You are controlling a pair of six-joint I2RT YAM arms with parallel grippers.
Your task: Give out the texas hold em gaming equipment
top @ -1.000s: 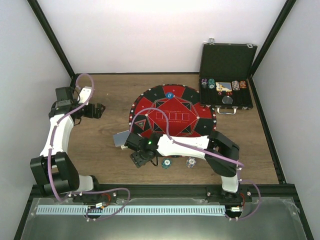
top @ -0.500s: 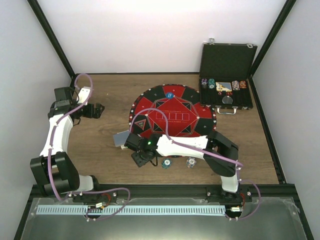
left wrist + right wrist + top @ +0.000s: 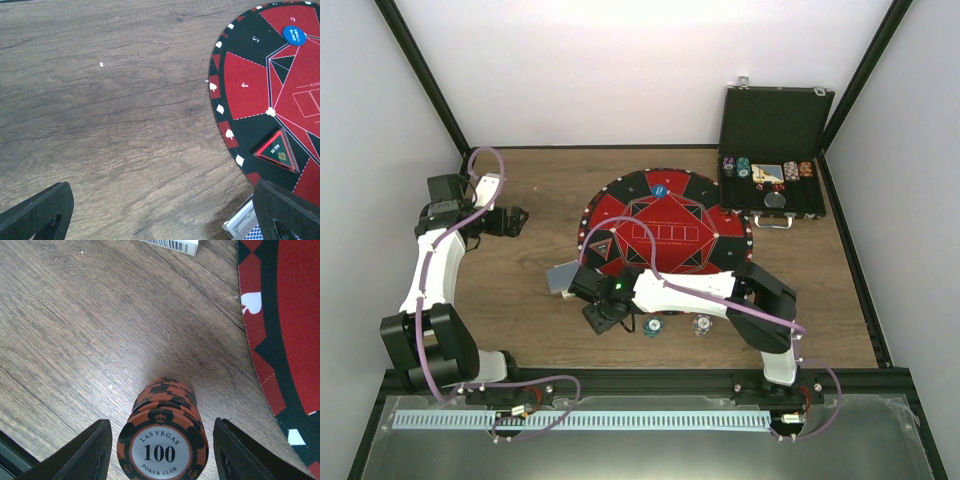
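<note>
A stack of orange-and-black poker chips (image 3: 162,440), marked 100 on top, stands on the wood between the fingers of my right gripper (image 3: 162,422). The jaws are open, with a gap on each side of the stack. In the top view this gripper (image 3: 604,316) hovers off the mat's front-left edge and hides the stack. A grey-blue pack of playing cards (image 3: 563,277) lies just left of it. The blue button (image 3: 660,186) and the black triangular marker (image 3: 598,247) rest on the mat. My left gripper (image 3: 515,222) hangs open and empty over bare wood at the far left.
The big round red-and-black mat (image 3: 720,215) fills the table's middle. The black hinged case (image 3: 775,120) stands open at the back right with chips and cards inside. Two small chip piles (image 3: 653,325) (image 3: 701,325) sit near the front edge, right of my right gripper.
My right gripper has closed its jaws a little beside the mat. The left arm has stayed still.
</note>
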